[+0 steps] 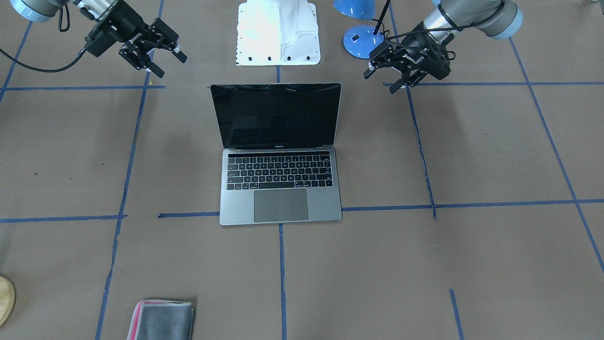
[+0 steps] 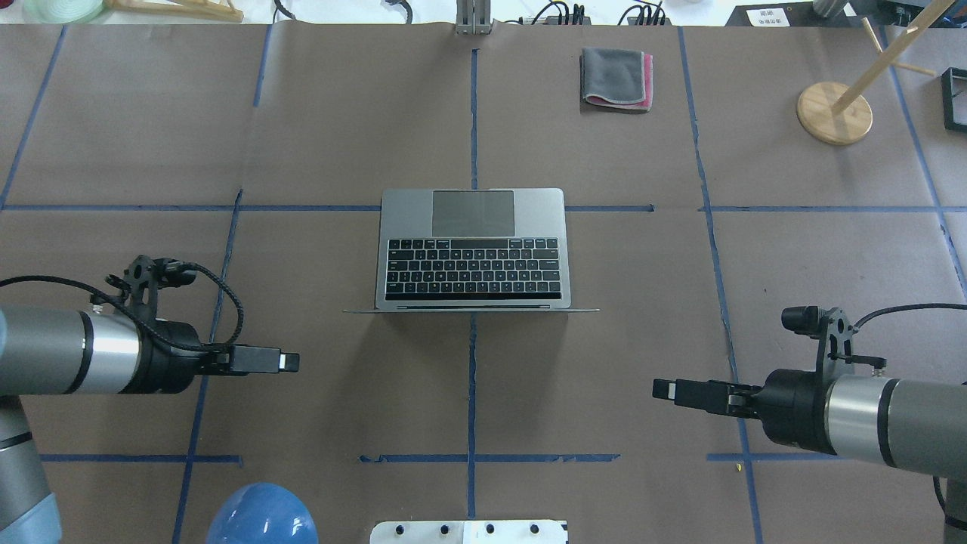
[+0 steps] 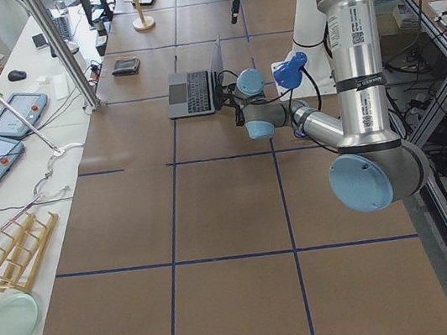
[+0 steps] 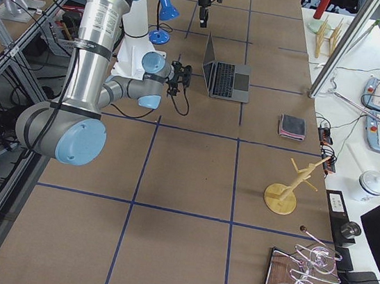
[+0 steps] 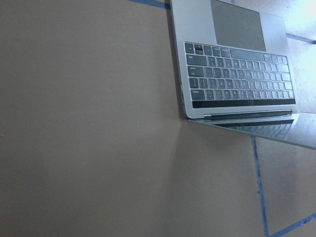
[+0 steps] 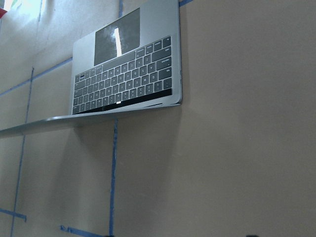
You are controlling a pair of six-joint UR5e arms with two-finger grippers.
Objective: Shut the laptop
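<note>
The laptop (image 1: 281, 198) lies open in the middle of the table, its black screen (image 1: 276, 115) upright and facing away from the robot. It also shows in the overhead view (image 2: 472, 249), the left wrist view (image 5: 237, 74) and the right wrist view (image 6: 128, 74). My left gripper (image 1: 381, 81) is open and empty, hovering behind the lid and off to the robot's left (image 2: 291, 361). My right gripper (image 1: 170, 65) is open and empty, behind the lid and off to the robot's right (image 2: 661, 389). Neither touches the laptop.
A folded grey cloth with a pink edge (image 2: 616, 78) lies at the far side. A wooden stand (image 2: 835, 113) is at the far right. A blue lamp (image 1: 361, 40) stands beside the white robot base (image 1: 278, 33).
</note>
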